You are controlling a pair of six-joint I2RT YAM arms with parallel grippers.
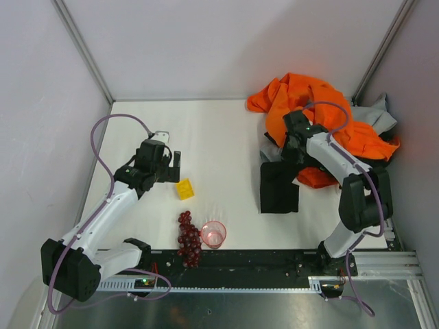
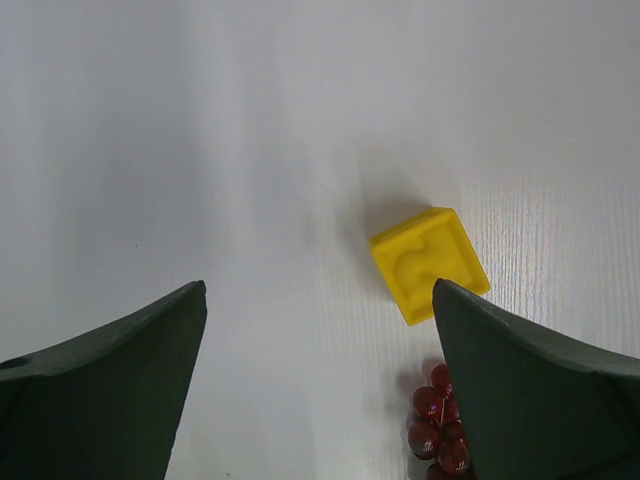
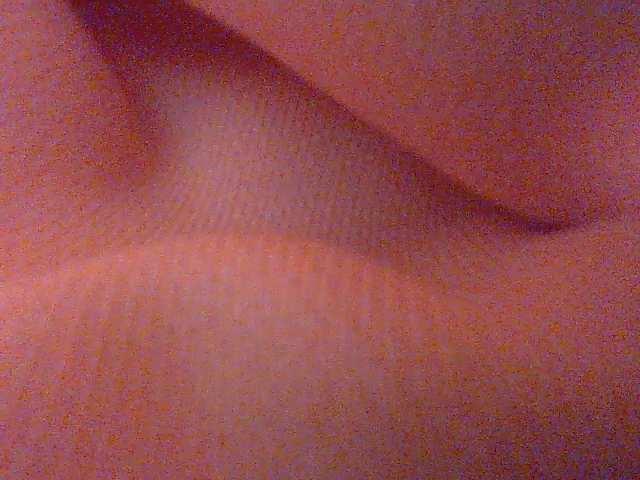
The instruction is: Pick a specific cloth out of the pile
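The pile (image 1: 322,130) lies at the back right: a large bright orange garment (image 1: 302,96), a black garment (image 1: 279,188) and a light grey one (image 1: 378,118). The small orange-red cloth (image 1: 317,178) peeks out at the pile's near edge, under my right forearm. My right gripper (image 1: 293,140) is pushed down into the pile and shut. Its fingers are hidden. Orange-red fabric (image 3: 320,300) fills the right wrist view, and I cannot tell which garment it is. My left gripper (image 1: 173,164) (image 2: 320,290) hangs open over bare table, far to the left.
A yellow block (image 1: 184,188) (image 2: 428,262) lies just beyond my left gripper's right finger. A bunch of dark red grapes (image 1: 188,240) (image 2: 435,420) and a pink cup (image 1: 213,234) sit near the front edge. Walls close the back and sides.
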